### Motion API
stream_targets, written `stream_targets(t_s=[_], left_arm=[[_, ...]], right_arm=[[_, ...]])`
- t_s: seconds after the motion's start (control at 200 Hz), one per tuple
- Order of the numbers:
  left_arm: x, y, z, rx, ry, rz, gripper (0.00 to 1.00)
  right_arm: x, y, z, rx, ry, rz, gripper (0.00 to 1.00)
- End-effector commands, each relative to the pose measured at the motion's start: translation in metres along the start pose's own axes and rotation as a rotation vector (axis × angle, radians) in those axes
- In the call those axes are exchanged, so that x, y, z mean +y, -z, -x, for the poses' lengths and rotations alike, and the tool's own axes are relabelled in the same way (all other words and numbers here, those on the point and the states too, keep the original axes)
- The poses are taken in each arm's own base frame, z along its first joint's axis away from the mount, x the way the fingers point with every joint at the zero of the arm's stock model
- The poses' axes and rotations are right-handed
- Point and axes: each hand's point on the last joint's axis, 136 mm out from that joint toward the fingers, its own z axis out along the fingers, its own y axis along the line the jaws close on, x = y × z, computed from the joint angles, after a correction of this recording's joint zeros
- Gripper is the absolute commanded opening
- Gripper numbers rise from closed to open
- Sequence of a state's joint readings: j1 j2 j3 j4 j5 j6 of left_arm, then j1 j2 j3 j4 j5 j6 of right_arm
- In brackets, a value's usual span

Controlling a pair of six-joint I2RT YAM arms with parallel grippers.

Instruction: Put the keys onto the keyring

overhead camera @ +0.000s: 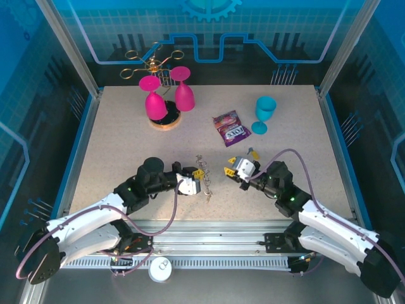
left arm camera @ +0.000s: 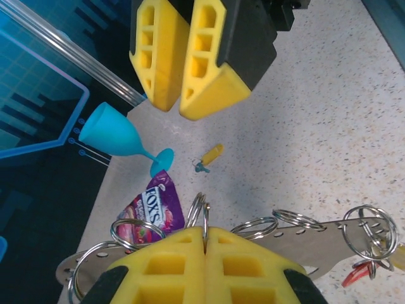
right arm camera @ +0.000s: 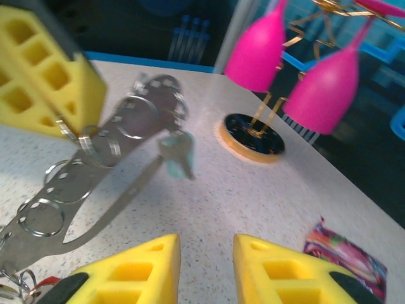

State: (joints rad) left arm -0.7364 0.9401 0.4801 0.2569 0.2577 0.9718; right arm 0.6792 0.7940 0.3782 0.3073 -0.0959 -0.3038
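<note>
Grey perforated strap keyring [left arm camera: 329,231] with metal rings spans bottom of left wrist view. One ring pinched between closed yellow foam pads of left gripper [left arm camera: 204,237]. Right gripper [right arm camera: 207,250] at bottom of right wrist view, jaws apart, empty. Small yellow-headed key [left arm camera: 210,156] mid-frame on speckled table [left arm camera: 329,126], near teal plastic goblet [left arm camera: 117,136].

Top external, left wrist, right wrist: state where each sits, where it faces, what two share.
Top external: above and behind, looking down at the table; left arm and right arm show.
Left wrist: on the left arm, facing the teal goblet; left end effector grips the keyring.
Right wrist: on the right arm, facing the pink goblets; right end effector open.
Both wrists share the keyring, candy packet.
</note>
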Motion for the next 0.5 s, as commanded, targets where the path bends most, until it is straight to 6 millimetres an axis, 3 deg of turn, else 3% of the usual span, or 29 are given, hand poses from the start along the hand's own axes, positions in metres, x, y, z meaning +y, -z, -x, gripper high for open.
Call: stream_targets(t_s=[0.0,0.24,0.495], left_arm=[[0.013,0.003,0.015,-0.057,-0.095,0.073,0.00],[0.007,0.000,0.010,-0.038,-0.110,0.045,0.00],[0.008,-0.003,0.007,-0.019,-0.162,0.058,0.00]], right_arm=[[-0.030,0.008,-0.013,0.055,-0.197,-0.178,0.27],[-0.050,0.019,-0.061,0.295,-0.519,-0.369,0.20],[-0.058,0.019,-0.090,0.479,-0.629,-0.448,0.23]])
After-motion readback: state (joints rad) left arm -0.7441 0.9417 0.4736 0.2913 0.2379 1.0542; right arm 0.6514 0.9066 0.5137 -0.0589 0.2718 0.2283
